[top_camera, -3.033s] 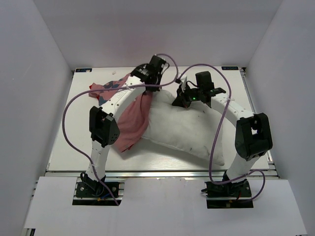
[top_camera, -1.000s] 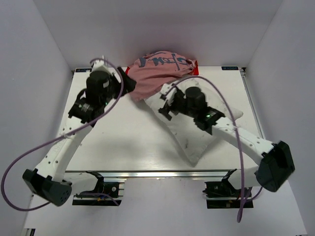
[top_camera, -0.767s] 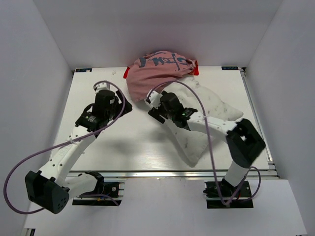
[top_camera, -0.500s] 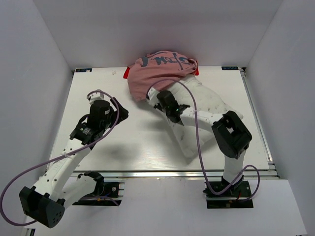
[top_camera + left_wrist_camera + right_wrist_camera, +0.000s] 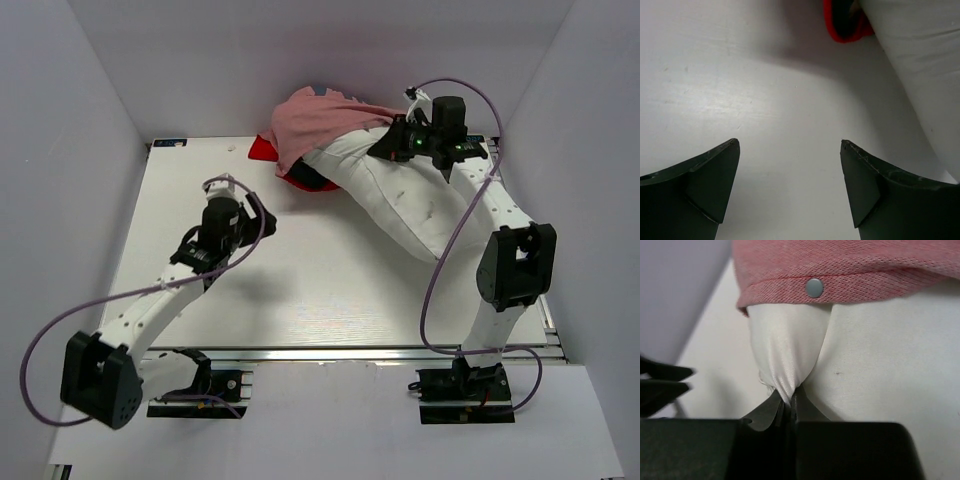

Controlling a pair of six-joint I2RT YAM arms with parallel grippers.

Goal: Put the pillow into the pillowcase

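covered end: the plump white speckled fabric pillow [image 5: 395,195] runs under the limp red-and-pink printed fabric pillowcase [image 5: 325,115]; the end inside cannot be seen.
print: too small to read from above; both wrist views cut the pillowcase off at their top edge.
right gripper [image 5: 788,402]: black fingertips buried in the pinched pillow fold; finger bases cut by the bottom edge; from above, fingers show left of the wrist.
left gripper [image 5: 789,150]: both black fingers cut by the bottom edge.
dark shapes [image 5: 660,382], left edge of right wrist view: blurred, cannot tell what.

Spread left hand [image 5: 789,150] near pillow [image 5: 920,65]
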